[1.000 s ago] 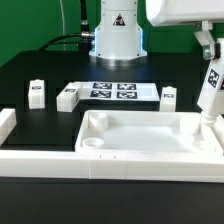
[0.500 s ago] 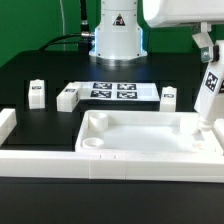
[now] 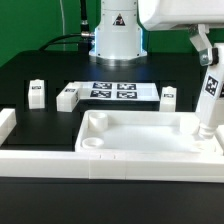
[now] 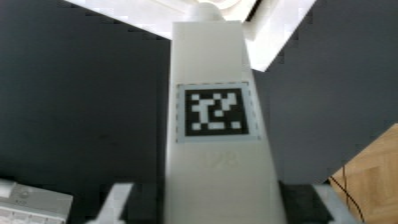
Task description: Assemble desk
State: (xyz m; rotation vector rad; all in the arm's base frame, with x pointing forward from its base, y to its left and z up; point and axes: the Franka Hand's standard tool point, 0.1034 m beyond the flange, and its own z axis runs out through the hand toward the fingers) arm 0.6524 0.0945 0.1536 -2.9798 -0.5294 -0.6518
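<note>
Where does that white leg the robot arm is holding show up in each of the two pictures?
Exterior view: the leg hangs near the exterior view's right edge, lower end at the tabletop's near right corner.
Wrist view: the leg fills the middle of the picture.
Shared landmark: the black-white tag on it.

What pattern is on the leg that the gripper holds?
The white leg carries a square black-and-white tag; the wrist view shows it best.

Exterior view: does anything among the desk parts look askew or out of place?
Only mildly: the white square tagged leg in the two-finger gripper leans slightly instead of standing plumb at the white plastic tray-like tabletop's corner on the exterior view's right. Nothing looks damaged.
</note>
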